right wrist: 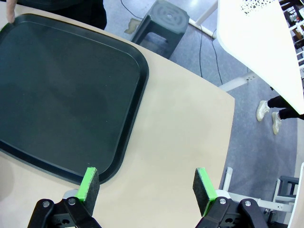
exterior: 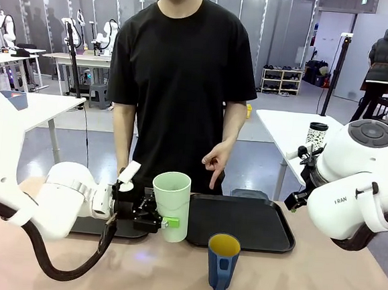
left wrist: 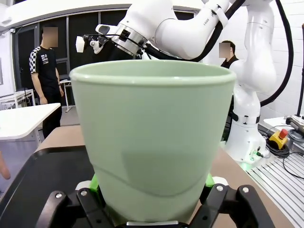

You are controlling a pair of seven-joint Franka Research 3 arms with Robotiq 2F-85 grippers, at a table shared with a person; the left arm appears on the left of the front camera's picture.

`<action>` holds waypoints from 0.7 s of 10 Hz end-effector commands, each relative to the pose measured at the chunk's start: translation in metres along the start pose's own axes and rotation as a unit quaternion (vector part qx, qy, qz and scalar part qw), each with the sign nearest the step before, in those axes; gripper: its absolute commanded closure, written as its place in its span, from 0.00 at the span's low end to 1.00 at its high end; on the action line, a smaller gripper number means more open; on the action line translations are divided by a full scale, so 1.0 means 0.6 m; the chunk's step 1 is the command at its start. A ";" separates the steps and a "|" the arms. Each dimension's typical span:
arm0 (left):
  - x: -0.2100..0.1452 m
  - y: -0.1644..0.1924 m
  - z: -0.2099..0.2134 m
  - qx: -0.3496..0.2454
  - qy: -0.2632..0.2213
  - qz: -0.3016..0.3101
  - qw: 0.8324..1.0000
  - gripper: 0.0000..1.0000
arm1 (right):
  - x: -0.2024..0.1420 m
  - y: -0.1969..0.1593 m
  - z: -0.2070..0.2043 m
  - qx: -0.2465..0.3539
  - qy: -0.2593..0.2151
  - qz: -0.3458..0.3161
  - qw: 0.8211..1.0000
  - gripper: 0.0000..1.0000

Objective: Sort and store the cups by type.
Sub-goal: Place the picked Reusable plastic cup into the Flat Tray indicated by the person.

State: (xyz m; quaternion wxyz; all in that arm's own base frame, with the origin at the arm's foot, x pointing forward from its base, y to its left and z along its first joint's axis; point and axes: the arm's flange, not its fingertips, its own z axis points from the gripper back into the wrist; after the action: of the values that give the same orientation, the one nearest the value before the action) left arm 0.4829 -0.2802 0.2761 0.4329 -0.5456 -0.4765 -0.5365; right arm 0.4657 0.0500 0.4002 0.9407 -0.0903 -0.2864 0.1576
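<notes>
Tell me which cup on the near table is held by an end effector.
The tall mint-green tumbler: the left end effector is shut on its lower part. The dark blue mug stands free, nearer the camera.

Matt mint plastic tumbler (left wrist: 152, 142), glossy blue mug (exterior: 222, 268), smooth black tray (right wrist: 61, 95)

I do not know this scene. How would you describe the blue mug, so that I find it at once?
Start from the tan table and find the black tray lying on it. Just in front of the tray's near edge, on the robot's side, stands the dark blue mug, alone. Unlike the taller mint-green tumbler held by the left gripper, it is short, has a handle and is yellow inside.
</notes>
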 end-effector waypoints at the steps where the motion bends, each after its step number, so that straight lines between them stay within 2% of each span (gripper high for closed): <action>1: -0.006 0.004 -0.017 0.004 -0.005 -0.015 1.000 0.17 | 0.001 0.000 -0.001 0.001 -0.001 0.000 1.000 0.00; 3: -0.012 0.021 -0.045 0.035 -0.025 -0.038 0.998 0.17 | 0.001 0.000 -0.001 0.001 -0.001 0.000 1.000 0.00; 5: -0.014 0.040 -0.070 0.050 -0.036 -0.032 0.998 0.17 | 0.001 0.000 -0.001 0.001 -0.001 0.000 1.000 0.00; 7: -0.017 0.073 -0.102 0.069 -0.021 -0.031 0.997 0.17 | 0.001 0.000 -0.001 0.001 -0.001 0.000 1.000 0.00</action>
State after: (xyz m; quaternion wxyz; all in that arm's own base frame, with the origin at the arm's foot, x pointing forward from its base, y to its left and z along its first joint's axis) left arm 0.5023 -0.3312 0.2734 0.4340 -0.5299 -0.5266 -0.5036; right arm 0.4657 0.0500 0.4002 0.9408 -0.0903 -0.2864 0.1576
